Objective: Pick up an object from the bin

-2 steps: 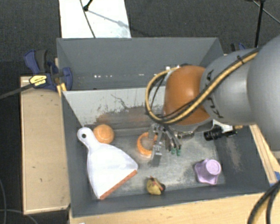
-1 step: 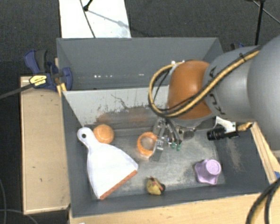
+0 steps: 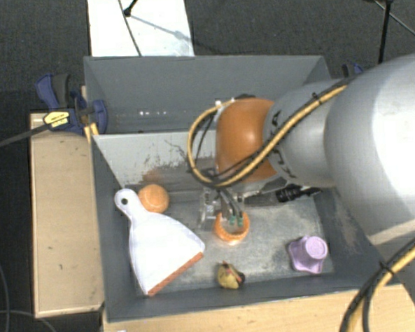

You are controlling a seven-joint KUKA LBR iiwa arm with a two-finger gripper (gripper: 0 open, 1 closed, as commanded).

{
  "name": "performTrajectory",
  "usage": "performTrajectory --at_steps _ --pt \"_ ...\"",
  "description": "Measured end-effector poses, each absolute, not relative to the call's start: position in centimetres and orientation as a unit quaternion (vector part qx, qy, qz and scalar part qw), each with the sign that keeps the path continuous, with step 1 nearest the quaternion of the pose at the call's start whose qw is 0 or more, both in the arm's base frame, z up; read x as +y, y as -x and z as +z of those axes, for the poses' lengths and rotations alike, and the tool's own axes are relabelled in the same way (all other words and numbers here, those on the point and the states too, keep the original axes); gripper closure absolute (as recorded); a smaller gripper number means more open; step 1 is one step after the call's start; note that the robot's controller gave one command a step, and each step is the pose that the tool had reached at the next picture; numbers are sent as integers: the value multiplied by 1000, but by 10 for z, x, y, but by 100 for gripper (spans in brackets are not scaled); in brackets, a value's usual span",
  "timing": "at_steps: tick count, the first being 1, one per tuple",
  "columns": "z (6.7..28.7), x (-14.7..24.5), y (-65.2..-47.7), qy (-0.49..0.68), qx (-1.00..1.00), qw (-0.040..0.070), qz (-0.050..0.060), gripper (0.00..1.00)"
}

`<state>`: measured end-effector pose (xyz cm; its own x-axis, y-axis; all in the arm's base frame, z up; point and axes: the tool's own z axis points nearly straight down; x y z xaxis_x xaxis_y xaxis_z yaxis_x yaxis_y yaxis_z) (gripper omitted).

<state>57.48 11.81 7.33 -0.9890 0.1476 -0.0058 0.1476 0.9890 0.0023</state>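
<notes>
Dark speckled floor (image 3: 18,47) all around; a black cable (image 3: 10,141) trails across it.

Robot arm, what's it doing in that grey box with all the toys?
The robot arm is reaching into the grey bin from the right to pick something out. Its end effector is down on a small round orange piece in the middle of the floor. Whether it has grabbed it yet is hard to tell. Lying untouched around it are a white scoop, an orange ball, a purple toy and a little yellowish lump.
</notes>
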Motion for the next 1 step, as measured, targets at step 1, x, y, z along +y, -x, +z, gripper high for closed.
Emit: performTrajectory --at_steps 1 --pt "73 118 -575 -75 997 3 1 100"
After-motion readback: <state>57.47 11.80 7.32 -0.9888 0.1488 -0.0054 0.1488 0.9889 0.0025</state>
